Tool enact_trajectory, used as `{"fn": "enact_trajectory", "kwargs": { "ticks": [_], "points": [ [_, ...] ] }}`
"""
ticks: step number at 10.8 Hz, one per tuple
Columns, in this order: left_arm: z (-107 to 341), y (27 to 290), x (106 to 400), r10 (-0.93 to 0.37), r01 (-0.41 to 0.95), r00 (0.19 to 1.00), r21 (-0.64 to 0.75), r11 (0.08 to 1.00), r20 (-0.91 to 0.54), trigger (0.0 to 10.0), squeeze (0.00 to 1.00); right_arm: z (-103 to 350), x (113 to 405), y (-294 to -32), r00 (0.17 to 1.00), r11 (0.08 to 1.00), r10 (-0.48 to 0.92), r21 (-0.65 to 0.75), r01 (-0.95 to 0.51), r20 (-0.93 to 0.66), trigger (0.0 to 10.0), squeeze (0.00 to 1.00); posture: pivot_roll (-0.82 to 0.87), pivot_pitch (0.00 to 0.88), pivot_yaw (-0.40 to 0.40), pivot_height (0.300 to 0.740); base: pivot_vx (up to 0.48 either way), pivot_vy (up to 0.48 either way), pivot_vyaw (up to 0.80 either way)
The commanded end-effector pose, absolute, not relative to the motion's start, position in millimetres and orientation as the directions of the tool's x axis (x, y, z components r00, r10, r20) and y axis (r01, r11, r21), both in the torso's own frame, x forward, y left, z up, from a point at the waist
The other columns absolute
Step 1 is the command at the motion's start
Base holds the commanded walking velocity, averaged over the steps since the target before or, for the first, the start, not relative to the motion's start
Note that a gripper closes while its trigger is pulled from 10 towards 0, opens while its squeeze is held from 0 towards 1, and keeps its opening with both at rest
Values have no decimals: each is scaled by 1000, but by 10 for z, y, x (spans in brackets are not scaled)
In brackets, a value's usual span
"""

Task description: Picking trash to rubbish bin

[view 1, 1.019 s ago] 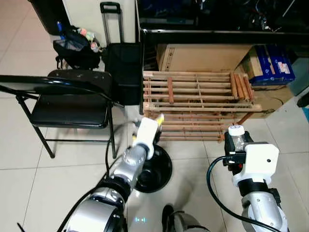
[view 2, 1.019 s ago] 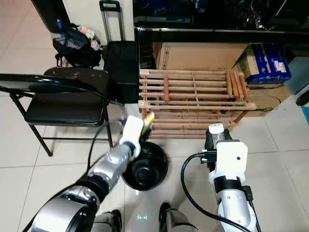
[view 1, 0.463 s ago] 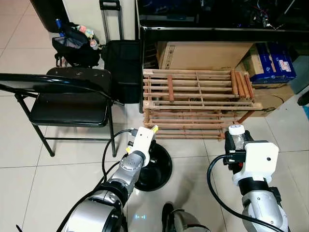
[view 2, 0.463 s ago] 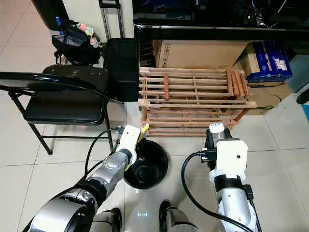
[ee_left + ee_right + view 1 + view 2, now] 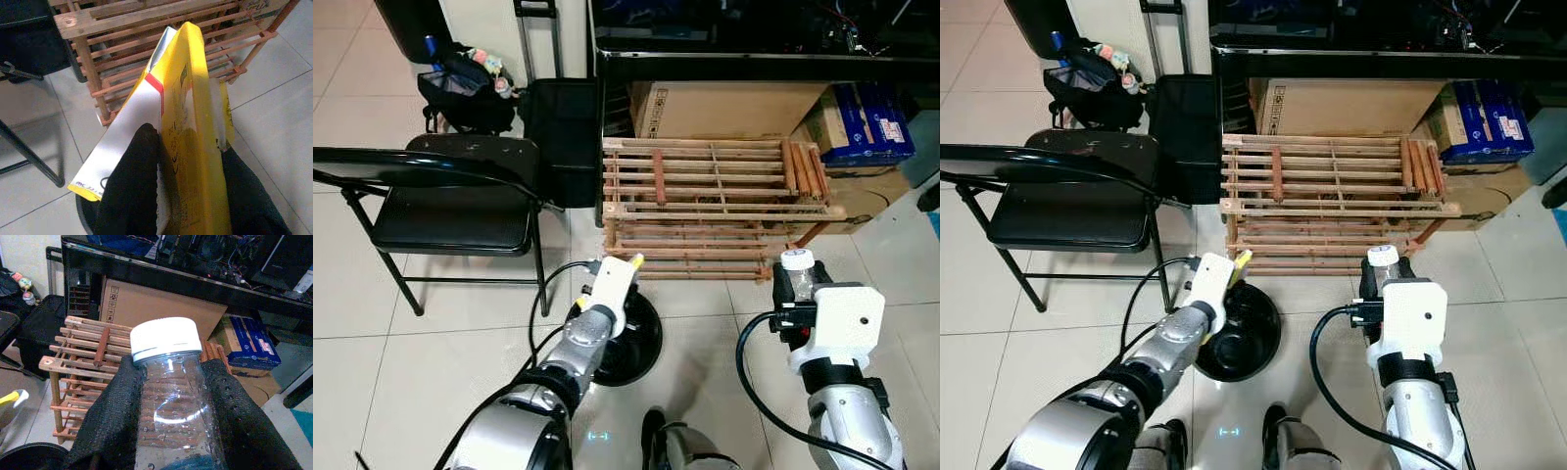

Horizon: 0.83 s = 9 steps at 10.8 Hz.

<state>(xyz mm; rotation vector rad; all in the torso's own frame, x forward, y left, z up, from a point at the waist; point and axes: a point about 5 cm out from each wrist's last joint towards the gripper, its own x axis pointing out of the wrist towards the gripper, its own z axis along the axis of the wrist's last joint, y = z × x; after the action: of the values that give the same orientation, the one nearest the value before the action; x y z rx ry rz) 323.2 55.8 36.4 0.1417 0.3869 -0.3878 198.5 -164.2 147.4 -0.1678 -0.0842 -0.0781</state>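
Holding a yellow carton (image 5: 195, 147) over the black bin (image 5: 1244, 338), the left hand (image 5: 183, 191) hasn't released; the right hand (image 5: 171, 431) grips a bottle (image 5: 171, 396), undumped.

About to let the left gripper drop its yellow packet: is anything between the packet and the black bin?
Nothing visible. The left gripper holds the packet just above the open bin, whose inside looks unobstructed.
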Motion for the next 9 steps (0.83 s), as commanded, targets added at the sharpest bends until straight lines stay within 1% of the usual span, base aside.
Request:
{"fn": "enact_trajectory", "kwargs": {
  "ticks": [1, 2, 3, 9],
  "points": [
    [349, 489, 3206, -356, 414, 843, 63, 908, -403, 10000, 0, 1478, 1951, -1693, 993, 979, -88, -176, 101, 80, 10000, 0, -97, 253, -66, 740, 0, 0, 0],
    [349, 496, 3208, -352, 409, 845, 63, 910, -403, 10000, 871, 1481, 1947, -1698, 993, 979, -89, -178, 102, 79, 10000, 0, -99, 251, -66, 740, 0, 0, 0],
    [348, 507, 3211, -348, 405, 846, 62, 912, -403, 10000, 1000, 1482, 1947, -1702, 993, 978, -90, -179, 103, 79, 10000, 0, -99, 251, -66, 740, 0, 0, 0],
    [339, 562, 3219, -329, 386, 853, 67, 920, -405, 10000, 1000, 1485, 1951, -1695, 993, 979, -85, -179, 98, 79, 10000, 0, -97, 249, -67, 740, 0, 0, 0]
  ]
}}
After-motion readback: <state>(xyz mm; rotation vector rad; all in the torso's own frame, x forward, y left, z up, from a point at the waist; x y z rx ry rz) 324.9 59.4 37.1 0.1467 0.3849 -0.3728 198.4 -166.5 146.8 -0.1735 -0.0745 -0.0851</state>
